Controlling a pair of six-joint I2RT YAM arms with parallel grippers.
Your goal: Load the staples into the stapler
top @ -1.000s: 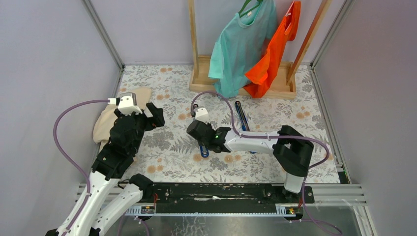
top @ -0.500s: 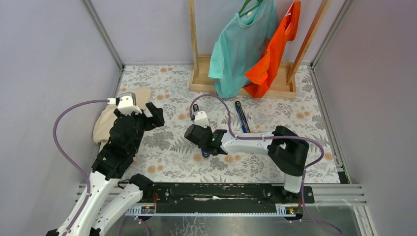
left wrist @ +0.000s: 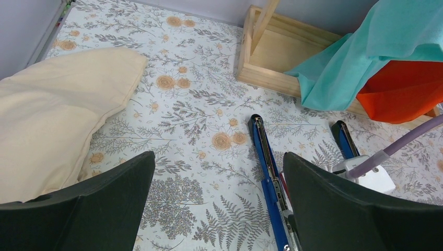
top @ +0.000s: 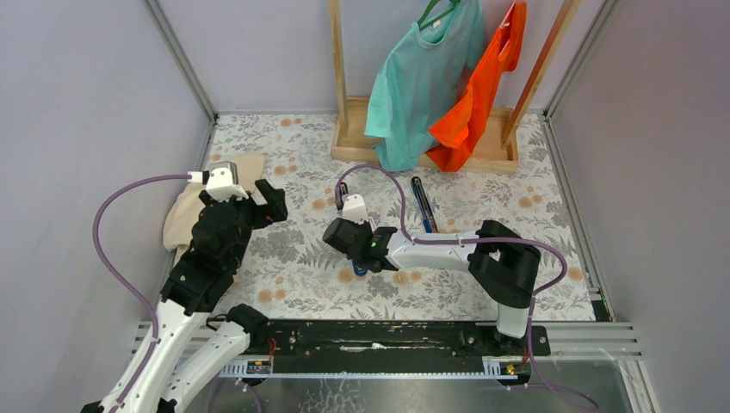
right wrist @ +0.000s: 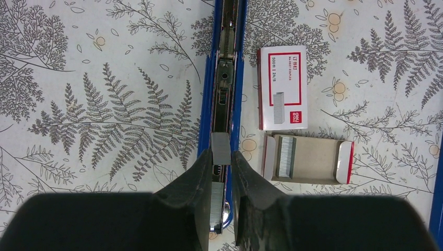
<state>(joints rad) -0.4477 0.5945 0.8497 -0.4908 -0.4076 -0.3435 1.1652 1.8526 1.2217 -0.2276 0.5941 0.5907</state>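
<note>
An opened blue stapler (right wrist: 223, 63) lies lengthwise on the flowered cloth, its metal channel facing up; it also shows in the left wrist view (left wrist: 267, 170) and partly in the top view (top: 356, 265). My right gripper (right wrist: 221, 157) (top: 349, 243) is shut on the staples (right wrist: 221, 148), a small grey block pinched at the fingertips directly over that channel. More grey staples (right wrist: 216, 205) show lower down between the fingers. My left gripper (left wrist: 217, 201) (top: 262, 200) hangs open over bare cloth, left of the stapler, holding nothing.
A white and red staple box (right wrist: 282, 86) and its open tray (right wrist: 313, 159) with a staple strip lie right of the stapler. A second blue stapler (top: 422, 205) lies further right. Cream cloth (top: 198, 211) at left; wooden rack (top: 426, 151) with teal and orange shirts at back.
The right arm shifted slightly left over the stapler, still pinching the staples, then held still. The left arm has not moved.
</note>
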